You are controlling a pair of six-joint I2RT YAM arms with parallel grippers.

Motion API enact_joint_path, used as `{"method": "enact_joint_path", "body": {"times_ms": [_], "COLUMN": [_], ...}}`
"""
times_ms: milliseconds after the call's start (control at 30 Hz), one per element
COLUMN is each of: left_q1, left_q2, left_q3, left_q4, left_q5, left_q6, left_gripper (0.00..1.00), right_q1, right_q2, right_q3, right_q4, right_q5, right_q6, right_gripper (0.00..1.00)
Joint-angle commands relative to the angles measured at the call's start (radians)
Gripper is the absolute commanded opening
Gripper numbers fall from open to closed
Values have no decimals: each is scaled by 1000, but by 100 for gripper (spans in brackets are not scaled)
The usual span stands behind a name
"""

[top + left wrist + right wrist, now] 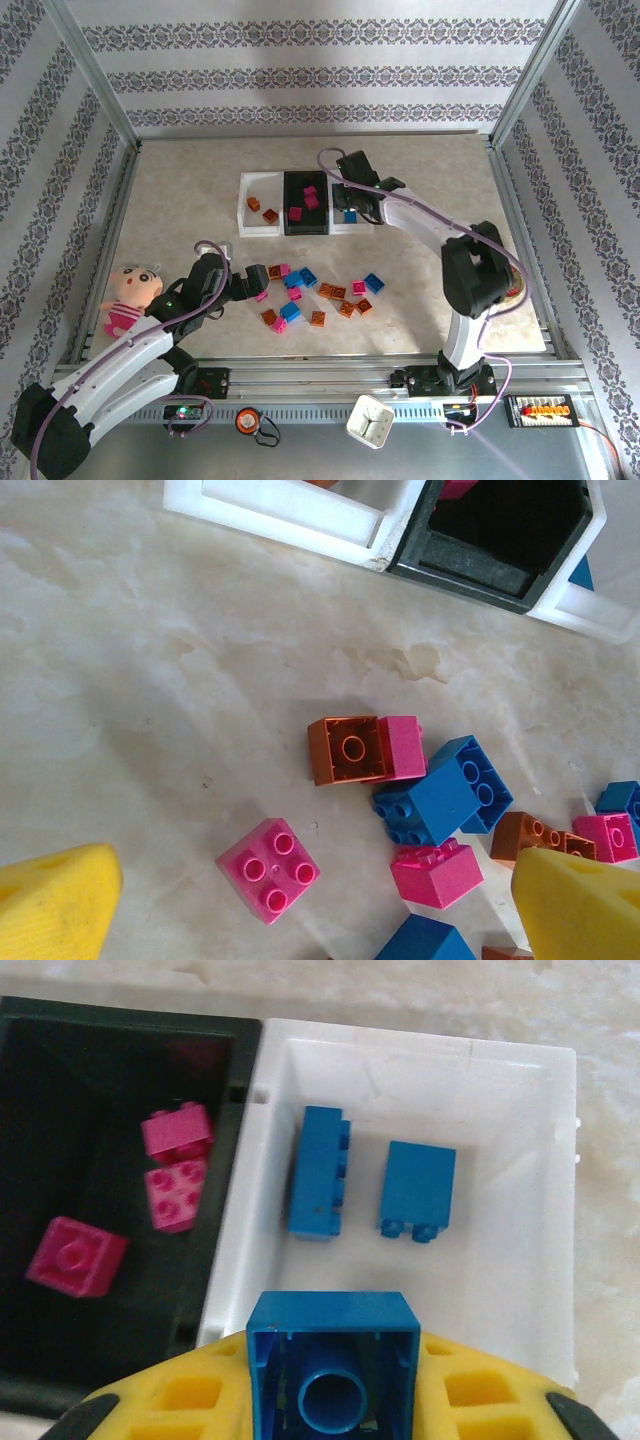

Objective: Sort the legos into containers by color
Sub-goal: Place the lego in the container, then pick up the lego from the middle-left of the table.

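Observation:
My right gripper (pixel 333 1395) is shut on a blue lego (pixel 333 1345) whose hollow underside faces the camera. It hangs over the near edge of the right white container (pixel 500 1290), where two blue legos (pixel 318 1172) lie. The black container (pixel 100 1080) beside it holds three pink legos (pixel 177 1132). From above, the right gripper (pixel 352 197) sits over the row of containers (pixel 262 228). My left gripper (pixel 318 905) is open, its yellow fingers (pixel 55 900) wide on either side of a pink lego (pixel 268 869) on the table. Several orange, pink and blue legos (pixel 320 292) lie scattered mid-table.
The left white container holds two orange legos (pixel 262 208). A pink-dressed doll (pixel 130 295) lies at the table's left edge. A white cup (pixel 369 420) stands on the near rail between the arm bases. Patterned walls and metal frame posts close in the table.

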Motion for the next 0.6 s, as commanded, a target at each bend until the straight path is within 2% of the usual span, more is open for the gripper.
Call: {"method": "enact_joint_path", "body": {"times_ms": [0,100,200,267,400,567], "left_q1": [4,4,3,3,3,0], "left_q2": [-13,-12,-4,15,131,289], "left_q3": [-7,-14,-15,-8,39,42], "left_q4": [-33,-32,-33,-46,-82,-8], "left_q5": [15,30,40,49,87,135], "left_q6": [-13,-12,-9,4,43,36], "left_gripper": [100,100,100,99,86,87], "right_q1": [-19,-30,-32,-29,-15,3], "right_q2": [67,122,156,142,62,-13], "right_q3": [94,148,194,182,81,-29], "right_q4": [-62,-72,-98,-97,-41,-2], "right_q5": [85,84,74,63,40,21], "right_q6": [-8,-5,-12,-9,1,16], "right_gripper": [30,39,62,68,70,69]}}
